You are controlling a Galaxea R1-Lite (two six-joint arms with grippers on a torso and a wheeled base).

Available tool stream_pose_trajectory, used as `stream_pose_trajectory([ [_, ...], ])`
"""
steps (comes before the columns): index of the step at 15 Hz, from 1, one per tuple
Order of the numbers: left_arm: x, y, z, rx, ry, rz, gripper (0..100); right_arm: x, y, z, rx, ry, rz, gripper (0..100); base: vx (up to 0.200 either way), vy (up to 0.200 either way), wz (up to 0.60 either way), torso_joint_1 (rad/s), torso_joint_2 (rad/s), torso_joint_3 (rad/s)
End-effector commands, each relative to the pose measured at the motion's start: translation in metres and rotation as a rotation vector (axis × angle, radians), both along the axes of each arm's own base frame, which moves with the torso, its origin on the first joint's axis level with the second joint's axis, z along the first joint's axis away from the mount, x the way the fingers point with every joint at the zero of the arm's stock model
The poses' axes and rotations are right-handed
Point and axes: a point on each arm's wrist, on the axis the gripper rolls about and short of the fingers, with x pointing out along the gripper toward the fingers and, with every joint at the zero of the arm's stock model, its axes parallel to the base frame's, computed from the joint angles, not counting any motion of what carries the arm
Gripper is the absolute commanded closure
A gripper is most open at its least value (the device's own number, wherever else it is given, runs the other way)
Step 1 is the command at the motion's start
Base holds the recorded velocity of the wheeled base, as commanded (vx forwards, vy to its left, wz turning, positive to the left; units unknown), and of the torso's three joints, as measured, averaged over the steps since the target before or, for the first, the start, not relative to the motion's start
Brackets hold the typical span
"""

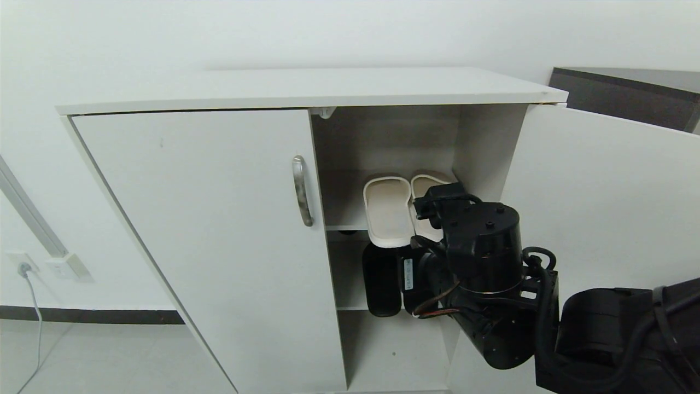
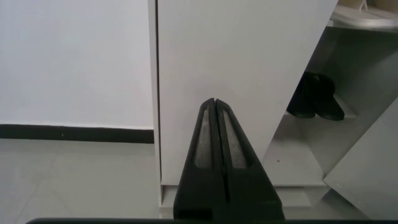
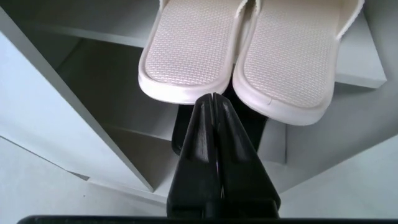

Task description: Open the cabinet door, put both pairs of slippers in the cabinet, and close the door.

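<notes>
cabinet (image 1: pixel 328 87): right door (image 1: pixel 601 191) open; white slippers (image 1: pixel 387 210) on upper shelf (image 1: pixel 342 220), heels overhanging; black slippers (image 1: pixel 381 282) on shelf below (image 1: pixel 350 305); right gripper (image 3: pixel 214 99) empty, fingers pressed together, just before the white heels; left gripper (image 2: pixel 214 102) empty, fingers pressed together; both pairs stowed; door closing judged left.

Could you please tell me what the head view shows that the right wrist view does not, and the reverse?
Head view alone: the cabinet top, the closed left door with its handle, and a wall socket. Right wrist view alone: the right pincer, shut and empty, close to the heels of the white slippers. Both: the white slippers on the upper shelf, heels overhanging its edge, with the black slippers beneath them.
</notes>
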Motion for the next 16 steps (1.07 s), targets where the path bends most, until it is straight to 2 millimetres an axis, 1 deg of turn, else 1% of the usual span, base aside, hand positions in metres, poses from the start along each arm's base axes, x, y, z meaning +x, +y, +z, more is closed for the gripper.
stream_pose_trajectory([
  [1,0.000,0.000,0.000,0.000,0.000,0.000,100,0.000,0.001,-0.002,-0.006,0.003,0.002,100,-0.200,0.000,0.00,0.002,0.00,0.002],
  [10,0.000,0.000,0.000,0.000,0.000,0.000,100,0.002,0.004,-0.009,-0.021,0.014,-0.002,100,-0.200,0.000,0.00,0.003,0.00,0.002],
  [16,0.000,0.000,0.000,-0.001,0.000,0.000,100,0.001,0.002,-0.013,-0.032,0.022,-0.004,100,-0.200,0.000,0.00,0.002,0.00,0.003],
])
